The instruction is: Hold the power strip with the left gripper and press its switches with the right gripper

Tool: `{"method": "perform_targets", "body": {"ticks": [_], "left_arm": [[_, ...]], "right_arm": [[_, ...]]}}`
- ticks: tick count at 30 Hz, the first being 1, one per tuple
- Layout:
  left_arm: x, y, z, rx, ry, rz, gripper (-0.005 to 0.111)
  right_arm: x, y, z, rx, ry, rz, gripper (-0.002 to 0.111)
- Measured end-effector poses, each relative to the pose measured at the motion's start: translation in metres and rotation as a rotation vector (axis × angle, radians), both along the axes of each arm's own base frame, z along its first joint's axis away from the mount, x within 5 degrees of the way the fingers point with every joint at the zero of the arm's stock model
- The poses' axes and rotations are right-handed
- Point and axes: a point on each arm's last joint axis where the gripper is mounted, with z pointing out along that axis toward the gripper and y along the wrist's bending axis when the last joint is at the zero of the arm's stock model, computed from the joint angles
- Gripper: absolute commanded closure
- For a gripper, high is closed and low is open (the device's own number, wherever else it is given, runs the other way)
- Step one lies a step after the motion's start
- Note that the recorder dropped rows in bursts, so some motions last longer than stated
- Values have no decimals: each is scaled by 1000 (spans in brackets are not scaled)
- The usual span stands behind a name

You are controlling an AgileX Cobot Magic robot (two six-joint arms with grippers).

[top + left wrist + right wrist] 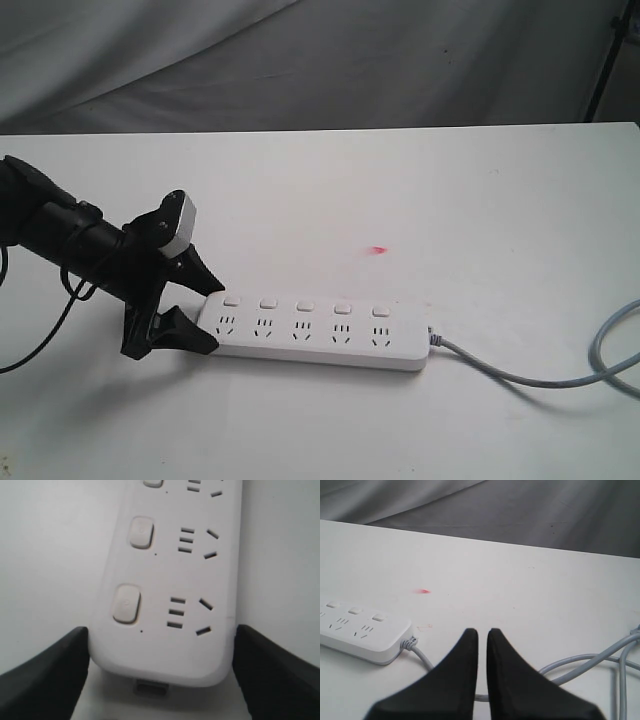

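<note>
The white power strip lies flat on the table, its row of switches along the far side. My left gripper straddles the strip's left end, one black jaw on each long side. In the left wrist view the strip fills the gap of the gripper, both jaws touch its edges, and three switches show. My right gripper is outside the exterior view; it hovers shut and empty off the cable end of the strip, well short of the switches.
The grey cable runs from the strip's right end off the table's right edge and loops near my right gripper. A small red mark is on the table behind the strip. Grey cloth hangs beyond the far edge.
</note>
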Motion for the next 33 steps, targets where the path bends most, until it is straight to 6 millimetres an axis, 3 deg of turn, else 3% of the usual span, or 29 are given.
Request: {"method": "perform_targets", "body": {"ticks": [33], "left_arm": [[0,0,0,1,-1,1,51]], "right_arm": [[1,0,4,-3,-42,0,102]]}}
